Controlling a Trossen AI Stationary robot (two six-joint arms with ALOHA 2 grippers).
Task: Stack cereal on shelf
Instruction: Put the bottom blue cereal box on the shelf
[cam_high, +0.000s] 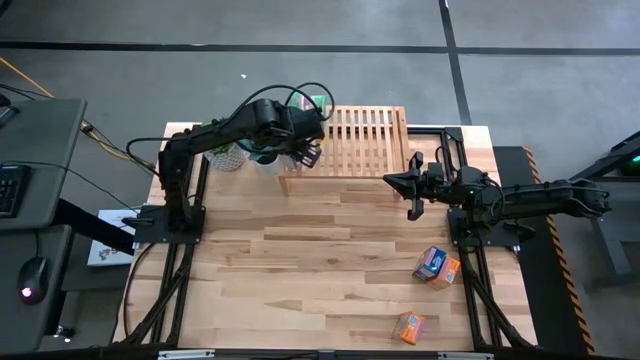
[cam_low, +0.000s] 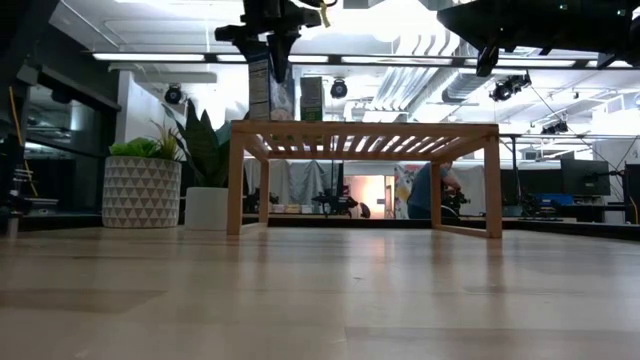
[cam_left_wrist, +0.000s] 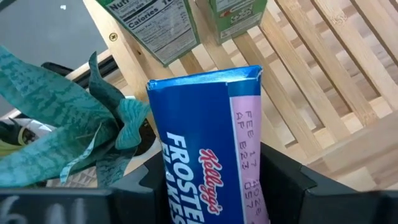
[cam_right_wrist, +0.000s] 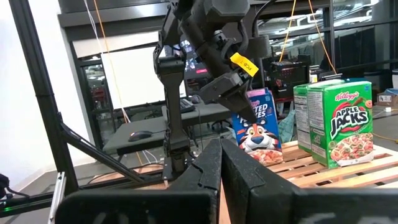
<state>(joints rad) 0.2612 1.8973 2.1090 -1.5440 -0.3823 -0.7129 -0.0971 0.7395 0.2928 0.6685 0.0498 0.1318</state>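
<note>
Left wrist view: left pincer (cam_left_wrist: 217, 186), fingers either side of the blue cereal box (cam_left_wrist: 211, 137), grasping it upright at the shelf's (cam_high: 365, 140) left end. In the low view the box stands on the slats or just above them; contact cannot be told. Two green boxes (cam_right_wrist: 336, 121) upright just beside it. Right pincer (cam_high: 412, 195), clenched and empty, waits over the tabletop (cam_high: 300, 270) in front of the shelf. Remaining stock: blue and orange pair (cam_high: 437, 266) and single orange box (cam_high: 410, 326), near the tabletop's right front. Handling advice: seat the base flat across the slats, clear of the plant leaves (cam_left_wrist: 68, 118), then release without tipping.
</note>
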